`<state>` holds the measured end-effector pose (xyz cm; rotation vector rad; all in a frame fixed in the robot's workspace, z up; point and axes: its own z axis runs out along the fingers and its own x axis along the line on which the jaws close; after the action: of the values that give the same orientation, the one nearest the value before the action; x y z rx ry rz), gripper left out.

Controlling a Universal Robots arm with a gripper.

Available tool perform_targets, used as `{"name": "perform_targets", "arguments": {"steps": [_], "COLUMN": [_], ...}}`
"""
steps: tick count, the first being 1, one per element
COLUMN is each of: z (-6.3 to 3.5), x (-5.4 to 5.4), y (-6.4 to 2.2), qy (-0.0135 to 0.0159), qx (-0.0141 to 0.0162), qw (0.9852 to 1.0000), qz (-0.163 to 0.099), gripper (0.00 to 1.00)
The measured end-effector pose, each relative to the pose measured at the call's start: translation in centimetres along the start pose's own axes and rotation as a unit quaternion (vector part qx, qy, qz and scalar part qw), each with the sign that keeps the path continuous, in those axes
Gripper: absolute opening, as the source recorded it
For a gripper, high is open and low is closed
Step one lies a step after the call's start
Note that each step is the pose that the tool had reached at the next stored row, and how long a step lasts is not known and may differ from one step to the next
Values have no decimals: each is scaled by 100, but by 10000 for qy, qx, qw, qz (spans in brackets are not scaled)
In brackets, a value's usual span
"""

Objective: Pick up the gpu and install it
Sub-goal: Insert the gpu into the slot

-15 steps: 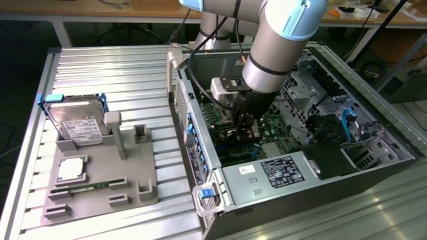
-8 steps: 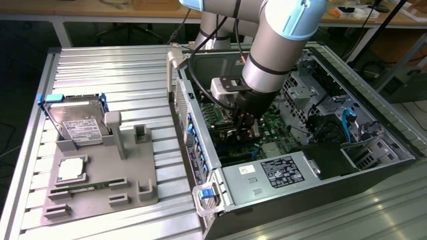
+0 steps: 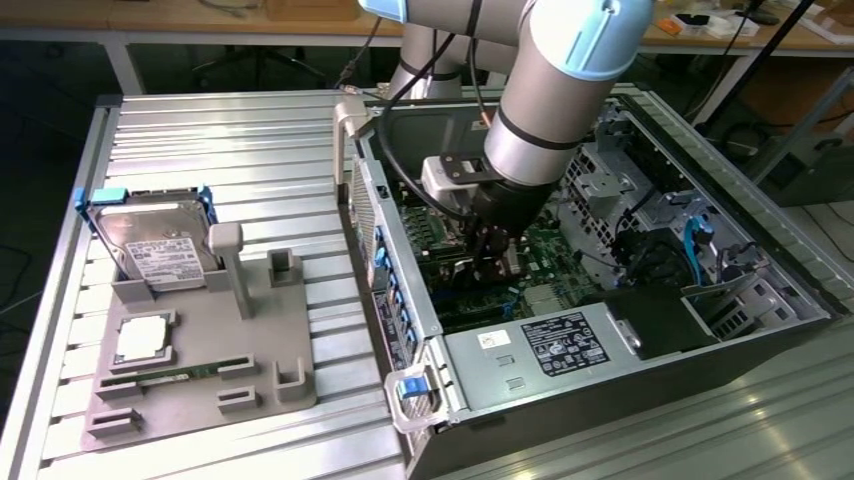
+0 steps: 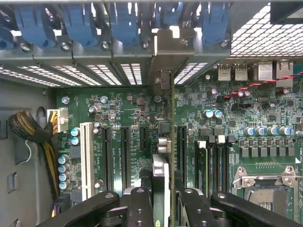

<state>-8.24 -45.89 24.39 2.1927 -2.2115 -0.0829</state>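
My gripper (image 3: 485,262) reaches down inside the open computer case (image 3: 747,250), over the green motherboard (image 4: 118,106). It is shut on the gpu (image 4: 161,172), which I see edge-on between the black fingers (image 4: 139,205). The card's silver end bracket (image 4: 165,47) stands against the case's rear slot openings, under the blue latches (image 4: 124,23). The card runs along the board between two black expansion slots (image 4: 181,142). Whether its lower edge sits in a slot is hidden.
On the exterior view's left, a grey fixture plate (image 3: 267,345) holds a silver hard drive (image 3: 154,250), a square chip (image 3: 140,340) and a slim green memory stick (image 3: 174,375). A power supply (image 3: 554,345) fills the case's near end. Cables (image 4: 33,132) lie beside the board.
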Motion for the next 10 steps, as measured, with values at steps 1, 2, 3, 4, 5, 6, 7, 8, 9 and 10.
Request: {"name": "perform_targets", "arguments": {"steps": [1,2,3,4,5,6,7,8,9,10], "z": [0,0,0,0,3,7,6,7,7,6], "x": [0,0,0,0,0,1,1,1,1,0], "y": [0,0,0,0,0,0,1,1,1,1], "qy": [0,1,1,2,-1,-5,-4,-4,-4,-4], "qx": [-1,-1,-1,-1,0,2,2,2,2,2], "qw": [10000,10000,10000,10000,10000,10000,10000,10000,10000,10000], "qz": [-17,-21,-25,-27,-31,-34,-37,-39,-42,-45], "gripper": [27,27,27,27,27,27,27,27,27,27]}}
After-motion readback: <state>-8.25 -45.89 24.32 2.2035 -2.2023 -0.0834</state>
